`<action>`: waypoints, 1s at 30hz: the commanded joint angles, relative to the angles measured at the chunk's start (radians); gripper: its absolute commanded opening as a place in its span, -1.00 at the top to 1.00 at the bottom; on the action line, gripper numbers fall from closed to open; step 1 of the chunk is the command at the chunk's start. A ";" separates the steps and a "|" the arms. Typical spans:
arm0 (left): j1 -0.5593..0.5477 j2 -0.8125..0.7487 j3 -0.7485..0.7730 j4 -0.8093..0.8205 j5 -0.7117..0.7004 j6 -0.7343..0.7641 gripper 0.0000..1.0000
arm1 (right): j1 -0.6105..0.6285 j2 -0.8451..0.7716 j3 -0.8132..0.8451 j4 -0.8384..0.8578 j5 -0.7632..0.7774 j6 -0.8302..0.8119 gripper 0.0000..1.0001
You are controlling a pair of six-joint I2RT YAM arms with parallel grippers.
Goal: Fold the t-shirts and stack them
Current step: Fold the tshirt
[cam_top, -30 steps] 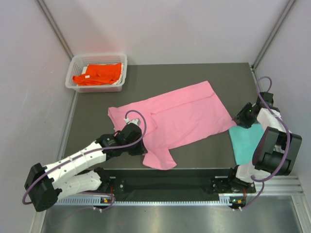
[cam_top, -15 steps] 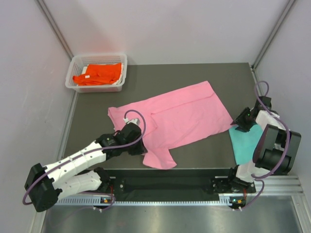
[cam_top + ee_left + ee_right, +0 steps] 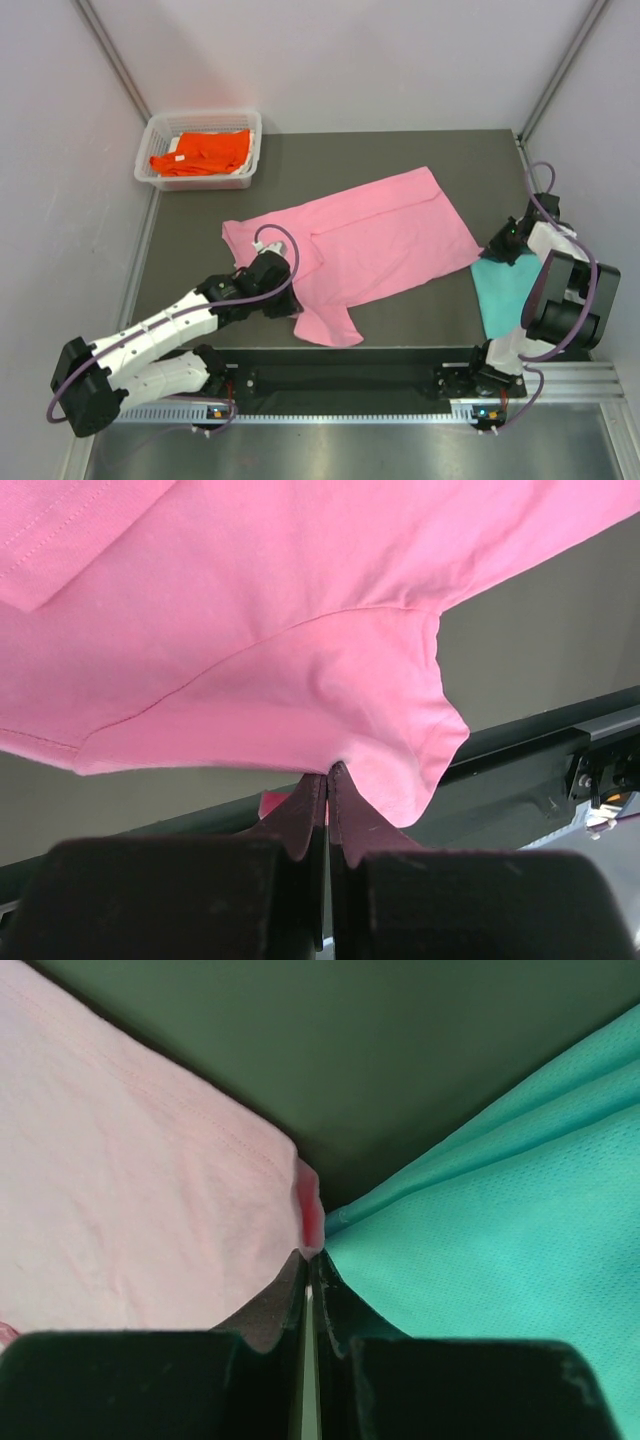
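The light pink t-shirt (image 3: pixel 380 235) lies spread flat across the middle of the table. My left gripper (image 3: pixel 292 303) is shut on its near edge by the lower sleeve; in the left wrist view the jaws (image 3: pixel 328 770) pinch the pink cloth (image 3: pixel 260 630). My right gripper (image 3: pixel 494 252) is shut on the pink shirt's right corner, right at the edge of the folded teal t-shirt (image 3: pixel 500 295). The right wrist view shows the pink cloth (image 3: pixel 130 1190) on the left, the teal cloth (image 3: pixel 500 1250) on the right and the jaws (image 3: pixel 308 1253) closed between them. The orange t-shirt (image 3: pixel 200 150) lies in the basket.
The white wire-mesh basket (image 3: pixel 150 176) stands at the back left corner. Walls close in the left, back and right sides. The table's front edge and a black rail (image 3: pixel 350 380) run just below the pink sleeve.
My right gripper has shifted slightly near the pink shirt's right corner, first toward the shirt, then back a little. The left arm has hardly moved.
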 commanded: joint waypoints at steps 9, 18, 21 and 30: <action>0.217 0.038 0.117 -0.043 -0.027 0.054 1.00 | 0.077 0.068 0.186 -0.029 -0.017 -0.030 1.00; 0.408 0.115 0.158 0.014 0.015 0.080 1.00 | 0.174 0.259 0.444 -0.078 -0.037 -0.013 1.00; 0.464 0.132 0.177 0.018 0.010 0.087 1.00 | 0.185 0.325 0.536 -0.109 -0.025 -0.020 1.00; 0.573 0.194 0.223 0.032 0.015 0.100 1.00 | 0.194 0.514 0.757 -0.181 -0.074 -0.033 1.00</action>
